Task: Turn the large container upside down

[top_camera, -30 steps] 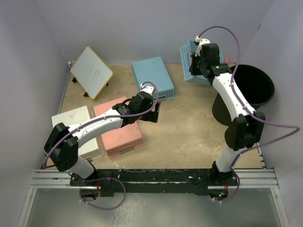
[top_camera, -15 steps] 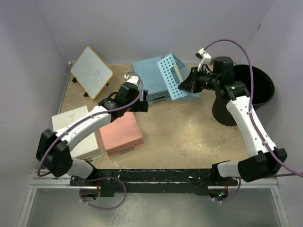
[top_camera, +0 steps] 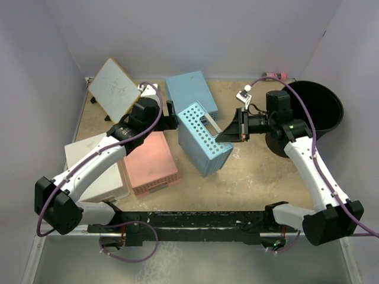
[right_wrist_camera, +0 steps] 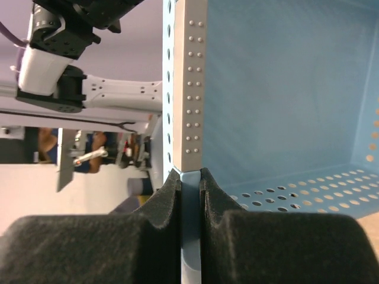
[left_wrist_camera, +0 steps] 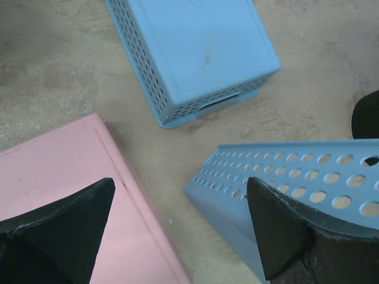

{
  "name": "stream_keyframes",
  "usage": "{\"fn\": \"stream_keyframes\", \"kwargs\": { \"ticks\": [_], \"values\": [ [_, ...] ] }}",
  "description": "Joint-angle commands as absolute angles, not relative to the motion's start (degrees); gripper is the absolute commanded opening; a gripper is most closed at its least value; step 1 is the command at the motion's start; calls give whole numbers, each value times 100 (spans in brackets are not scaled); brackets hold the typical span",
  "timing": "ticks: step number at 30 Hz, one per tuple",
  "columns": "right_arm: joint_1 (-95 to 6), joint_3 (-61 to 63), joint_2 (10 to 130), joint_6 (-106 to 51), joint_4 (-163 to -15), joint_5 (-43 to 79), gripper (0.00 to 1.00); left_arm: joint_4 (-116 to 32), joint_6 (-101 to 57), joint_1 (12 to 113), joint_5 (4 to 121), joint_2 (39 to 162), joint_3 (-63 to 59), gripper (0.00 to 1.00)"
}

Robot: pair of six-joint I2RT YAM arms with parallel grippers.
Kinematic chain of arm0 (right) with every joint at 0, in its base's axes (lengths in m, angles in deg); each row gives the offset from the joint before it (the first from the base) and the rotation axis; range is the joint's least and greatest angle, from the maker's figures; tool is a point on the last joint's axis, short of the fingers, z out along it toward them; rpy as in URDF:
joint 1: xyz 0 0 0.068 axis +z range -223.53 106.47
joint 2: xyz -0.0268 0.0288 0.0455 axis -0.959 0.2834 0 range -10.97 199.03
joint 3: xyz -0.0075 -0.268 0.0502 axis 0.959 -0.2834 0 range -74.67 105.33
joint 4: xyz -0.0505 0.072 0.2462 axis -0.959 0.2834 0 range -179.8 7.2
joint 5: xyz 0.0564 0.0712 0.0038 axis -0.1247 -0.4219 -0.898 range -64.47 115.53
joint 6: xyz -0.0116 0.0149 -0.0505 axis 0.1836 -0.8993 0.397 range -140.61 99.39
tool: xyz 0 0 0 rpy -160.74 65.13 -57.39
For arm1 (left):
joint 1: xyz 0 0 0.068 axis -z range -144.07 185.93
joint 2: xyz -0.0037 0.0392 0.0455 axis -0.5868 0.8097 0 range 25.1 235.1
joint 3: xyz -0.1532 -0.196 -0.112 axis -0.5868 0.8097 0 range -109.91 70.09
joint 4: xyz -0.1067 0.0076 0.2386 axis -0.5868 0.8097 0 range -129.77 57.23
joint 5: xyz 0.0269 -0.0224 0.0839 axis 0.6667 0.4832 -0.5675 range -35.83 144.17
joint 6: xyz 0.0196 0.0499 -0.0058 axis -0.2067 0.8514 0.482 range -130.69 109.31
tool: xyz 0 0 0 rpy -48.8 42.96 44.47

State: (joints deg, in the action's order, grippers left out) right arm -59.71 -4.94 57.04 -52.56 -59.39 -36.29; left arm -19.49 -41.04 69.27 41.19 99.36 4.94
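Note:
A tall round black bin [top_camera: 317,109] stands upright at the far right, open side up, with no gripper on it. My right gripper [top_camera: 234,135] is to its left, shut on the rim of the large container, a blue perforated basket [top_camera: 204,139] that is tipped on edge at the table's middle. The right wrist view shows the pads [right_wrist_camera: 166,195] clamped on that rim [right_wrist_camera: 190,89]. My left gripper [top_camera: 169,121] is open and empty, just left of the held basket [left_wrist_camera: 284,177] and above the pink basket's corner [left_wrist_camera: 53,177].
A second blue basket [top_camera: 189,89] lies upside down at the back centre. A pink basket [top_camera: 151,165] and a white basket [top_camera: 95,165] lie upside down at the left. A small whiteboard [top_camera: 115,89] leans at the back left. Walls close in on three sides.
My right gripper has carried the blue perforated basket from the back right, near the bin, to the table's middle and tipped it. My left arm has drawn back toward the far left.

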Motion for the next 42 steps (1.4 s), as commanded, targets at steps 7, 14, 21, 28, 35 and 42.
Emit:
{"fn": "stream_keyframes", "kwargs": {
  "ticks": [7,14,21,28,35,42],
  "values": [
    [-6005,-1270,5728,-6669,-7075,-4737,0,-1980,-3894,6863,3961,10057,86,90],
    [-6148,-1366,6140,-6098,-6181,-4402,0,-2034,-3963,6863,4202,10121,144,90],
    [-6367,82,6658,-4059,-3371,-432,39,-2163,-3903,6863,4389,10206,163,90],
    [-6360,147,6614,-3950,-3711,1256,60,-2351,-3985,6863,4685,10398,169,89],
    [-6360,280,6409,-3928,-3882,2446,62,-2475,-4078,6871,4981,10518,186,89],
    [-6332,372,5839,-3613,-4339,2107,62,-2603,-4077,7048,5113,10630,241,89]
  ]
}}
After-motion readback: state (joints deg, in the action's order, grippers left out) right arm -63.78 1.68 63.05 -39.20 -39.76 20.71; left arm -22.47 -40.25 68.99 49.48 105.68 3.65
